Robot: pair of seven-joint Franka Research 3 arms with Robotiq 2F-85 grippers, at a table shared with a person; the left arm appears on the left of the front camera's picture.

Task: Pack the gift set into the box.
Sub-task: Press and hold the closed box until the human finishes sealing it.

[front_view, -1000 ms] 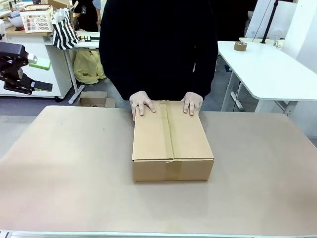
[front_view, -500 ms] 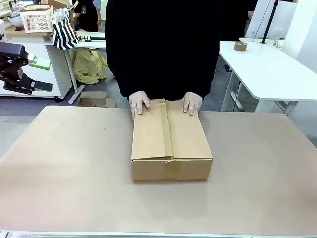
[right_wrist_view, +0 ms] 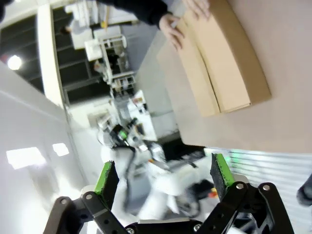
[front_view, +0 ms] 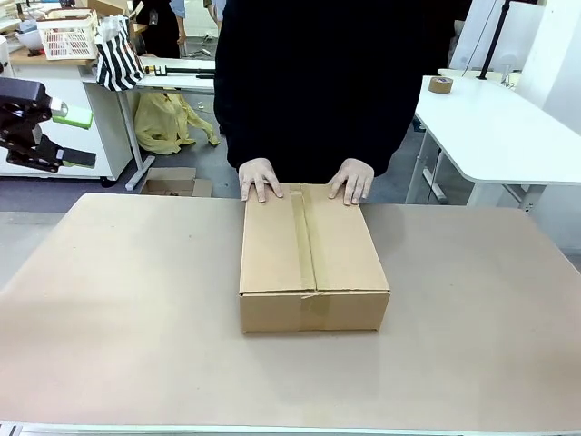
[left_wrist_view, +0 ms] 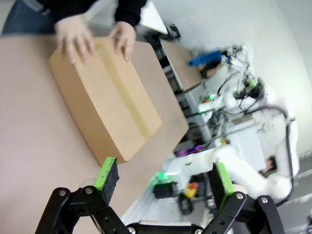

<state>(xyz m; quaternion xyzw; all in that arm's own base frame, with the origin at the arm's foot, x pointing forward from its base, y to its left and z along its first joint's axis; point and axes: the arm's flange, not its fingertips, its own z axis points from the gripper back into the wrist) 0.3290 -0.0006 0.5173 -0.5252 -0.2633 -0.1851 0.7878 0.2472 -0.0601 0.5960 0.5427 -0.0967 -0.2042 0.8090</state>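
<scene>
The box (front_view: pixel 313 257) is a closed brown carton lying in the middle of the table, its top flaps folded down and meeting along a centre seam. A person in black stands at the far side with both hands (front_view: pixel 260 179) pressed flat on its far edge. The box (left_wrist_view: pixel 105 100) also lies in the left wrist view, well beyond my open left gripper (left_wrist_view: pixel 163 178). From the right wrist, the box (right_wrist_view: pixel 222 66) sits far off past my open right gripper (right_wrist_view: pixel 165 179). The gift set is hidden from view.
The brown table (front_view: pixel 118 309) has wide bare room on both sides of the carton. A white side table (front_view: pixel 495 127) with a tape roll (front_view: pixel 441 84) stands at the back right. Shelves and a small cardboard box (front_view: pixel 172 184) on the floor lie behind.
The person has shifted to the right and the hands have slid slightly along the far edge. The carton has hardly moved.
</scene>
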